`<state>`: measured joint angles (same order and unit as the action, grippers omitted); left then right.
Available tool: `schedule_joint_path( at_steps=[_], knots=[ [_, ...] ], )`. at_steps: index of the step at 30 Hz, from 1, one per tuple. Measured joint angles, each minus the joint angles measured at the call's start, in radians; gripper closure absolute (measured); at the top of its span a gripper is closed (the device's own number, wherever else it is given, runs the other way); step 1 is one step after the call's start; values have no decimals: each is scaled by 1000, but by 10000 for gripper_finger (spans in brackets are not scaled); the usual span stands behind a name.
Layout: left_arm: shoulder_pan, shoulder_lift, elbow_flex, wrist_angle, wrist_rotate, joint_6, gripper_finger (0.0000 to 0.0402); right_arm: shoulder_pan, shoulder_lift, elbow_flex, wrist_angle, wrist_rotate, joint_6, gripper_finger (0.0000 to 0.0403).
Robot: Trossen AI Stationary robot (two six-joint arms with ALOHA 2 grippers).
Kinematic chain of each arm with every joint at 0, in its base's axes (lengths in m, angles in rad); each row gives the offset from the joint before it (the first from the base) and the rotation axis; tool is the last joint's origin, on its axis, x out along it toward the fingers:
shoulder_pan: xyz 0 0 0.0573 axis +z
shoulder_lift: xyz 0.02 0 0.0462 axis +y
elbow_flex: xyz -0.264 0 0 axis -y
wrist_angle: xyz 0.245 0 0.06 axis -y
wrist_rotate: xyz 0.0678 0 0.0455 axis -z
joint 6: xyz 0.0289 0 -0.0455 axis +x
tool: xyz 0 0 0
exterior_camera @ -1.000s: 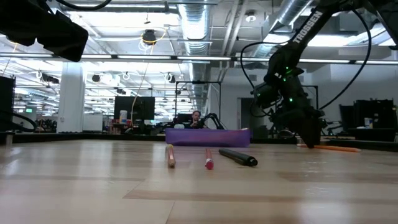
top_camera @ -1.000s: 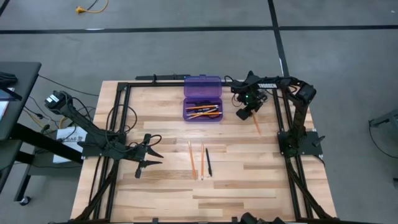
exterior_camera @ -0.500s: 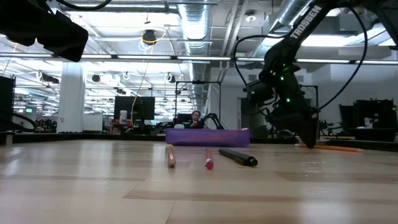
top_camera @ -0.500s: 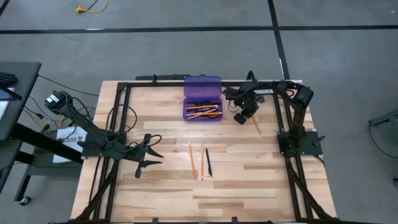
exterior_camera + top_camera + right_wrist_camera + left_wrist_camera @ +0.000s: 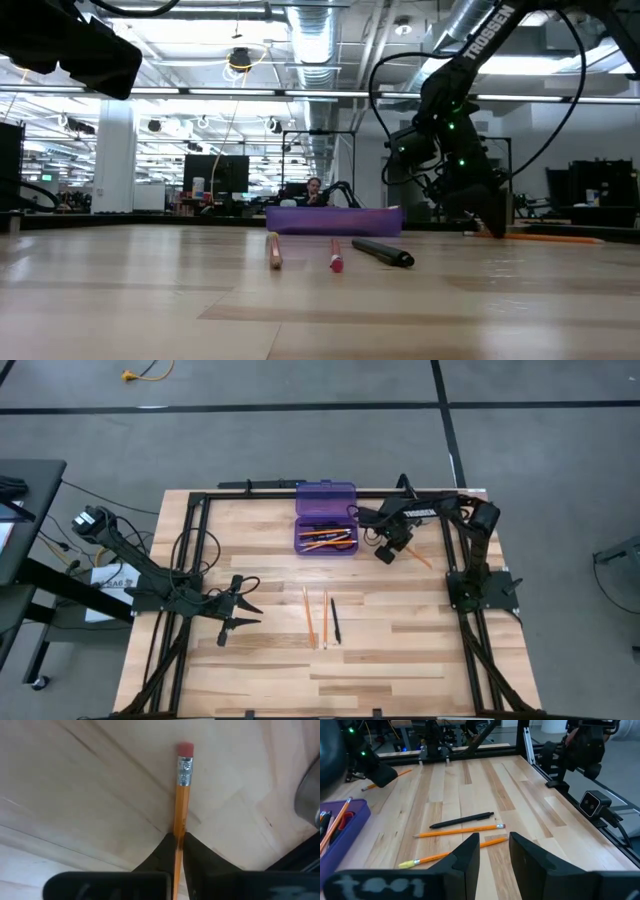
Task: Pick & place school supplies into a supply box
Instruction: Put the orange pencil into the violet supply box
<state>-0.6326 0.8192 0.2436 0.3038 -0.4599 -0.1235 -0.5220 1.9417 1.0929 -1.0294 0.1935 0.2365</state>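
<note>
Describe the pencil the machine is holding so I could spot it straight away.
Find the purple box at the far edge of the wooden table. Just to its right, the right gripper pinches a thin orange pencil with a pink eraser. Unlike the two pencils lying beside a black pen mid-table, it is the only one clamped between dark fingers.

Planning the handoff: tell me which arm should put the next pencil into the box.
Right. Its gripper is shut on a pencil just beside the purple supply box. The left gripper waits open, farther off near the table's left side.
</note>
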Motion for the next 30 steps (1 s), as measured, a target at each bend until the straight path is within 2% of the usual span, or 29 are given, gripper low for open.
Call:
schedule_joint_path(
  at_steps=[6,11,16,25,30],
  knots=[
    [0,0,0,0,2,-9,306,22,-35,35,5,-3,1,400],
    [0,0,0,-3,2,-11,306,55,-140,42,63,-125,-55,401],
    [0,0,0,-2,3,-12,306,91,-244,43,109,-193,-80,401],
    [0,0,0,-2,3,-10,306,129,-368,45,174,-196,-86,402],
    [0,0,0,0,3,-4,306,130,-350,103,194,-192,-77,402]
  ],
)
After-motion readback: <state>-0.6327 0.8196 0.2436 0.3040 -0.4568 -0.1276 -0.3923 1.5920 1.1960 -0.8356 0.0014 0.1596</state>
